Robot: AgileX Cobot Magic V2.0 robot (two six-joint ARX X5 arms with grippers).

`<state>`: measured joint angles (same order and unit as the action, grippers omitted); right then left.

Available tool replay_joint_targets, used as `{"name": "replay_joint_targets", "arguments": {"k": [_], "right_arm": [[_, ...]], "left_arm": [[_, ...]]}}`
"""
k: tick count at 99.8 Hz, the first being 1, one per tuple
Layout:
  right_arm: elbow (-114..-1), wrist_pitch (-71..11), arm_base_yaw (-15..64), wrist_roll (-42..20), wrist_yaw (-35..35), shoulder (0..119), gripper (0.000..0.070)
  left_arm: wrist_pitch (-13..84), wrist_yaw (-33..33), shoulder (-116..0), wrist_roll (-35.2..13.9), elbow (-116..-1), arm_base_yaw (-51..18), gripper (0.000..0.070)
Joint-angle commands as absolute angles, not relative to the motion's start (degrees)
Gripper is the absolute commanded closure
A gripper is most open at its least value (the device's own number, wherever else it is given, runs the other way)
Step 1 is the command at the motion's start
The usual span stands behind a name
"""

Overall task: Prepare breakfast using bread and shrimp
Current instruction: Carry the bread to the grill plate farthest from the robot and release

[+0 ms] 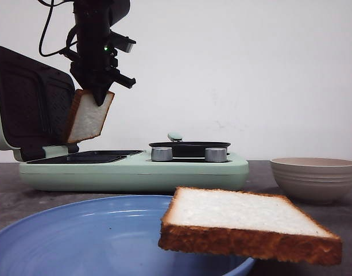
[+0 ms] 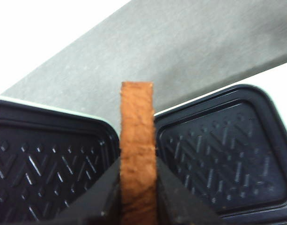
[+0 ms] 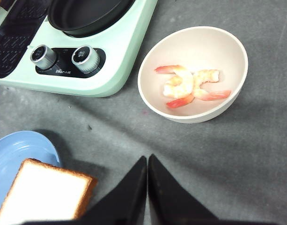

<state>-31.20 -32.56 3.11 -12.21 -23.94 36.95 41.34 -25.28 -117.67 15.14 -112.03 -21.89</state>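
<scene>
Left gripper (image 1: 100, 92): clamped on the crust of one bread slice (image 1: 88, 117), hung edge-down above the open sandwich maker (image 1: 135, 167), apparently to lower it onto the plate. Right gripper (image 3: 147, 161): fingers together, empty, above the table near the second slice (image 3: 42, 194) on the blue plate (image 3: 17, 150). Shrimp (image 3: 190, 86): in the beige bowl (image 3: 227, 47), untouched.

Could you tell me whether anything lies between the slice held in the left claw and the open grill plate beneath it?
Nothing visible does. The left claw holds the bread slice tilted above the grill plate, with only open air between them. The raised lid stands behind the slice, not under it.
</scene>
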Motion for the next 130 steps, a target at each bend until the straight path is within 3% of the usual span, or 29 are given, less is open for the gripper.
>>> {"name": "replay_joint_targets", "arguments": {"k": [1,77,92,105,112,124,130], "right_arm": [[-31.9,-32.2,3.3,-11.5,-23.9,37.3,0.07],[-31.9,-32.2,3.9,-11.5,-23.9,37.3,0.07],[-31.9,-32.2,4.1,-11.3,-23.9,37.3,0.07],[-31.9,-32.2,4.1,-11.3,-23.9,37.3,0.07],[-31.9,-32.2,4.1,-11.3,-23.9,37.3,0.07],[-31.9,-32.2,4.1,-11.3,-23.9,37.3,0.07],[-31.9,-32.2,4.1,-11.3,-23.9,37.3,0.07]], "left_arm": [[40.6,-25.7,-119.6,15.6,-113.8,-22.5,0.0697],[41.0,-24.7,-123.8,14.1,-113.8,-24.0,0.0691],[40.8,-23.5,-123.9,13.9,-113.8,-24.4,0.0567],[40.8,-22.8,-123.9,13.9,-113.8,-24.5,0.0416],[40.9,-21.6,-123.9,13.8,-113.8,-24.4,0.0378],[40.9,-19.6,-123.9,13.0,-113.9,-24.4,0.0371],[40.9,-18.1,-123.9,12.7,-113.8,-24.4,0.0317]]}}
